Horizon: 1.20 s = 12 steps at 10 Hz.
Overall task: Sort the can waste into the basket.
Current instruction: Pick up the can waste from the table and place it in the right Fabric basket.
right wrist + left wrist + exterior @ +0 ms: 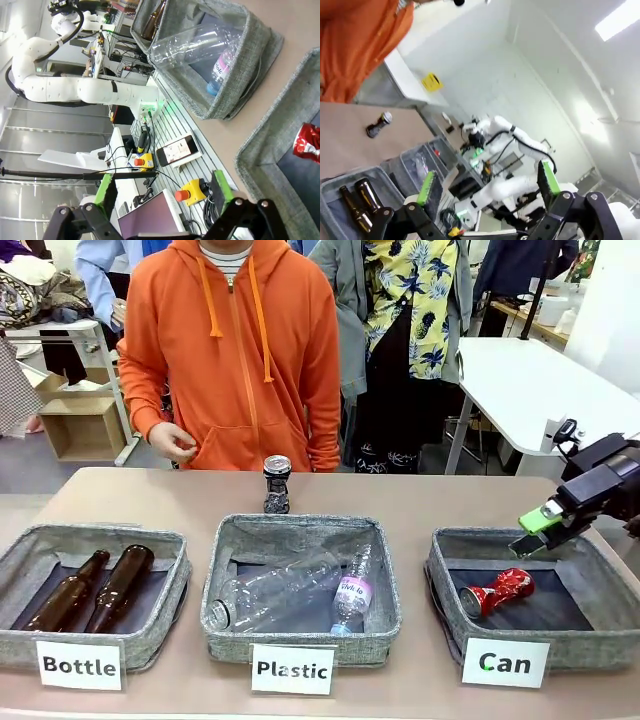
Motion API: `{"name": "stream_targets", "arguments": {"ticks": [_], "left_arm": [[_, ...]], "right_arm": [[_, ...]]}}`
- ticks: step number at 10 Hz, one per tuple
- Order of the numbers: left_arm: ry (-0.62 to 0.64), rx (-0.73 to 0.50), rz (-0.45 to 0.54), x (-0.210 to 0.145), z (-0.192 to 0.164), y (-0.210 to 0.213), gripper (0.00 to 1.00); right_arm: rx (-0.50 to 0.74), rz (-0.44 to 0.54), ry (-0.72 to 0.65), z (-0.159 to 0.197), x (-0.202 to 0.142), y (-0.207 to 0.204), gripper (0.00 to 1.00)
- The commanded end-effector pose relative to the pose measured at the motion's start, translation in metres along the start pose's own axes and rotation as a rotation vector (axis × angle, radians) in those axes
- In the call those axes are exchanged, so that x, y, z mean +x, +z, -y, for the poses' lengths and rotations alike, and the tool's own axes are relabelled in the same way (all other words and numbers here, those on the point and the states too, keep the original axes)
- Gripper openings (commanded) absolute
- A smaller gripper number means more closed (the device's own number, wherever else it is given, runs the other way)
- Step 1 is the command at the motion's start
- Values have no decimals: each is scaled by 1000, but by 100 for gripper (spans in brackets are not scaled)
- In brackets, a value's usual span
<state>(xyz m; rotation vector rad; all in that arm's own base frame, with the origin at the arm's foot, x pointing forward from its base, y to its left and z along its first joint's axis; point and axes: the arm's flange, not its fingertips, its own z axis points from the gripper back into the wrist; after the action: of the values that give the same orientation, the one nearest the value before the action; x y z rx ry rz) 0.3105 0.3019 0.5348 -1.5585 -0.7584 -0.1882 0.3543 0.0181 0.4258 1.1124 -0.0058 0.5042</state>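
A shiny red crushed can [497, 592] lies inside the grey basket [445, 580] labelled "Can" at the right. A black crushed can [276, 485] with a silver top stands on the table's far middle, in front of the person. My right gripper [535, 530] hovers over the Can basket's far right rim, open and holding nothing. Its wrist view shows the spread fingers of the right gripper [162, 179], the basket's rim [265, 150] and the red can [307, 142]. My left gripper [487, 172] is open and raised off the table, with the black can [379, 125] far off.
The "Plastic" basket [230, 625] in the middle holds clear bottles. The "Bottle" basket [165, 625] at the left holds two brown glass bottles [95, 590]. A person in an orange hoodie stands at the far edge, one hand [172, 442] near the table.
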Motion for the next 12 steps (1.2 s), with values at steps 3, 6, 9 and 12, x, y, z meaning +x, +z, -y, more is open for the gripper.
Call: {"name": "stream_targets", "arguments": {"ticks": [3,6,9,12], "left_arm": [[-251,-30,-399,-30,-48,-145,100],[-626,-66,-487,-69,-95,-257,100],[-1028,-90,-476,-109,-140,-329,100],[-1120,128,-661,-98,-191,-361,100]], "right_arm": [[-4,-15,19,1,-3,1,100],[-4,-15,19,1,-3,1,100],[-4,-15,19,1,-3,1,100],[-4,-15,19,1,-3,1,100]]}}
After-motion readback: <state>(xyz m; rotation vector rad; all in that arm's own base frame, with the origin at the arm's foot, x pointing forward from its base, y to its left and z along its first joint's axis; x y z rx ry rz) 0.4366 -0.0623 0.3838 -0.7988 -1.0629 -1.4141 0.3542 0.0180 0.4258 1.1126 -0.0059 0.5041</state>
